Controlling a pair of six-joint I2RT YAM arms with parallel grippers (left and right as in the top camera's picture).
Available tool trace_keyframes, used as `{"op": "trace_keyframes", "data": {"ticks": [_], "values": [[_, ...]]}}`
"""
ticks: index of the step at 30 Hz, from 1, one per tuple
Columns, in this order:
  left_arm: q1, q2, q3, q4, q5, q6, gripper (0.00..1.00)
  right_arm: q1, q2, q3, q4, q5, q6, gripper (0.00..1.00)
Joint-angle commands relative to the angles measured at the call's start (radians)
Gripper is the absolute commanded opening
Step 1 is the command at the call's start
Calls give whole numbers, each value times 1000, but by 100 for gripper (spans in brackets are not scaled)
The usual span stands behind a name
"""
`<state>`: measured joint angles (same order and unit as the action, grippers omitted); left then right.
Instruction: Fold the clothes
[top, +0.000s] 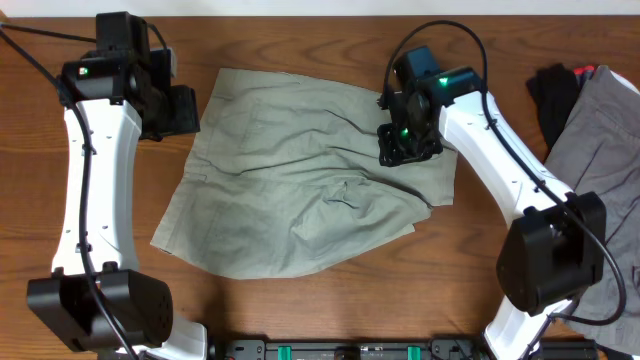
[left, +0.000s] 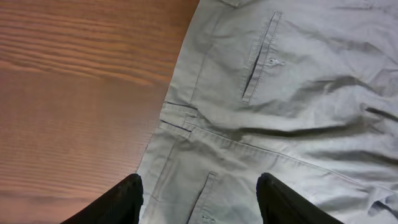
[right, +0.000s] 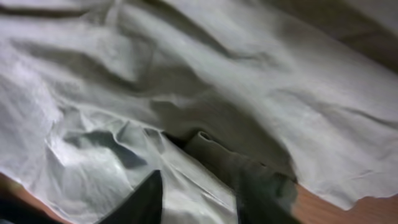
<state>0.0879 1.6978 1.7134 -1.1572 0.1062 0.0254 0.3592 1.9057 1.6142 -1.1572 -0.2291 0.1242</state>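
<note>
The pale khaki-green shorts (top: 300, 180) lie spread and wrinkled on the wooden table, with a rumpled fold near their middle right. My left gripper (top: 178, 110) is open and empty at the shorts' upper left edge. In the left wrist view its fingers (left: 199, 196) straddle the waistband edge, with a welt pocket (left: 258, 59) ahead. My right gripper (top: 405, 140) is low over the shorts' right part. In the right wrist view its fingers (right: 202, 196) stand apart with a ridge of the cloth (right: 205, 146) just ahead of them and cloth lying between them.
A grey garment (top: 600, 130) and a small black cloth (top: 555, 95) lie at the table's right edge. Bare wood (left: 74, 93) shows to the left of the shorts, and the table's front edge runs along the bottom of the overhead view.
</note>
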Motion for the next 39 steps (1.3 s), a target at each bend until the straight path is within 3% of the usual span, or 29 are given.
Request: {"op": "trace_keyframes", "data": {"ticks": [1, 4, 6, 7, 9, 13, 16, 17, 19, 20, 22, 27, 30, 34, 39], "values": [[0, -23, 6, -2, 10, 0, 62, -1, -19, 9, -21, -9, -35, 41], [0, -23, 6, -11, 10, 0, 61, 2, -16, 7, -107, -14, -72, 48], [0, -23, 6, -13, 10, 0, 61, 6, -14, 1, -154, 28, -117, 64], [0, -23, 6, -13, 10, 0, 61, 8, -15, -9, -162, 66, -118, 78], [0, -23, 6, -10, 10, 0, 61, 9, -14, -40, -162, 83, -124, 91], [0, -23, 6, -10, 11, 0, 61, 14, -14, -169, -118, 60, -146, 94], [0, -22, 6, -10, 11, 0, 61, 18, -14, -271, -18, 14, -153, 79], [0, -23, 6, -10, 11, 0, 62, 21, -14, -296, 9, -34, -175, 68], [0, -23, 6, -10, 11, 0, 61, 28, -15, -305, -1, -175, -238, 25], [0, -23, 6, -10, 11, 0, 61, 31, -20, -298, -26, -269, -276, 11], [0, -23, 6, -10, 11, 0, 62, 34, -43, -275, -79, -419, -323, 2], [0, -23, 6, -8, 11, 0, 62, 29, -112, -126, -299, -513, -332, 1], [0, -22, 6, -2, 11, 0, 62, 27, -148, -39, -332, -512, -331, 1], [0, -23, 6, 3, 11, 0, 62, 26, -152, -3, -195, -495, -299, 1], [0, -23, 6, 2, 10, 0, 62, 26, -111, -58, 75, -313, -129, 6]]}}
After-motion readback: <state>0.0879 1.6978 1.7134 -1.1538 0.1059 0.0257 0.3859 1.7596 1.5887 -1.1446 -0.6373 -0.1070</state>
